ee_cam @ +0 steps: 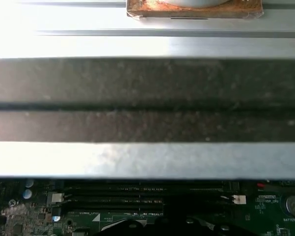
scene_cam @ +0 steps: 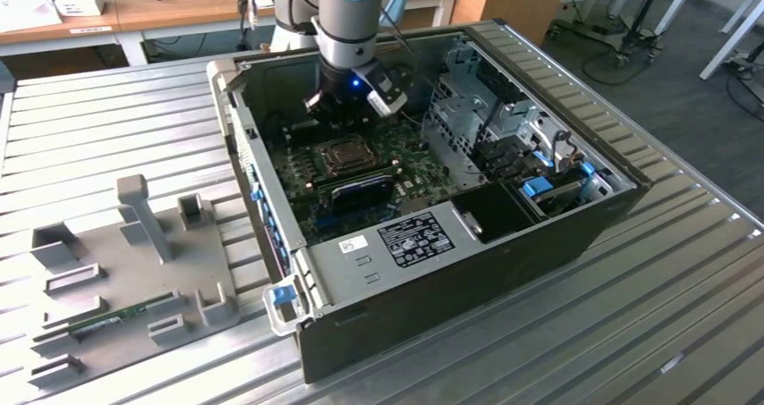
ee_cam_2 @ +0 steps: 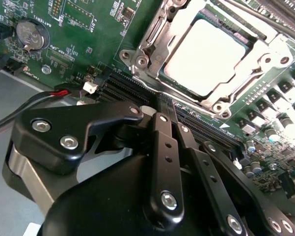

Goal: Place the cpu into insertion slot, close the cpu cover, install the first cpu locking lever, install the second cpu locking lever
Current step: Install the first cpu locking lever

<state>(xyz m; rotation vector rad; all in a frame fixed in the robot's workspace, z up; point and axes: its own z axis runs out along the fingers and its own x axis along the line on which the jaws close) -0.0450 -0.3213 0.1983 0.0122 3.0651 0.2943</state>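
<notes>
The cpu (ee_cam_2: 206, 54) lies with its pale metal top up in the insertion slot (scene_cam: 342, 156) on the green board inside the open computer case. The silvery cpu cover (ee_cam_2: 159, 39) lies flat around it, and the chip shows through the window. Thin metal lever rods (ee_cam_2: 245, 14) run along the frame's edges; I cannot tell whether they are latched. My gripper (ee_cam_2: 162, 112) hangs just beside the socket, over the long black memory slots (ee_cam_2: 122, 88), with its black fingers (ee_cam_2: 163, 147) together and nothing between them. In the exterior view the gripper (scene_cam: 350, 119) is right behind the socket.
The case walls (scene_cam: 249, 146) and the drive cage (scene_cam: 478, 110) hem in the board. A coin battery (ee_cam_2: 32, 34) and a red and black cable (ee_cam_2: 59, 93) lie near the gripper. A grey fixture plate (scene_cam: 131, 271) holding a memory stick (scene_cam: 114, 320) sits on the table at the exterior view's left.
</notes>
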